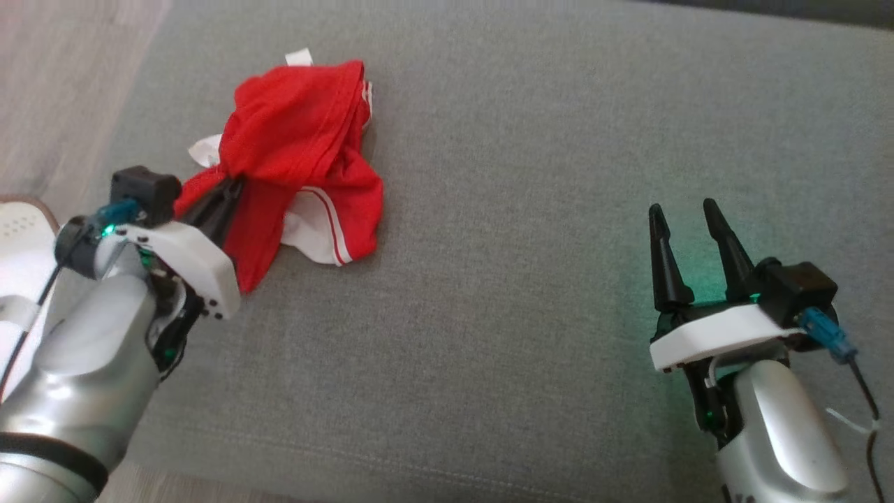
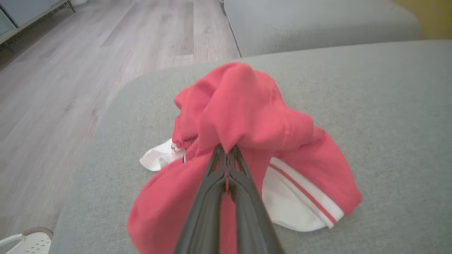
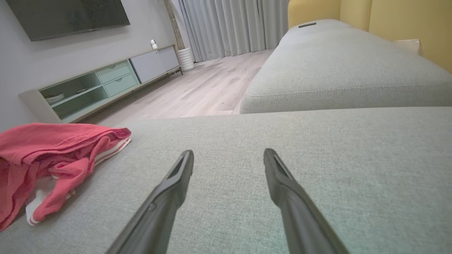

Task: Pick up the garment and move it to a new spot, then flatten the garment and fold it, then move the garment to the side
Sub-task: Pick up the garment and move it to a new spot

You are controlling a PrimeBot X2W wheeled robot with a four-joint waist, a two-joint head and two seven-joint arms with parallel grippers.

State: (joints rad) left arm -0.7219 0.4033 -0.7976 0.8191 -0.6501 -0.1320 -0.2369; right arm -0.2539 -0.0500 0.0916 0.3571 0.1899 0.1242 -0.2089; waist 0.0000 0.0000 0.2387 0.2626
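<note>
Grip set on garment (image 1: 300, 154), far left of sofa cushion (image 1: 531, 209)
Left gripper (image 2: 227, 155) is clamped on a red fold; right gripper (image 1: 683, 206) sits near right, fingers apart. Lift high enough that the white hem (image 1: 328, 241) clears before carrying.

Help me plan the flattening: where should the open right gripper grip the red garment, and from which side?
Probably the white-striped hem on the garment's right side, approached low from the right: it lies exposed on the cushion, clear of the left gripper's pinch.
</note>
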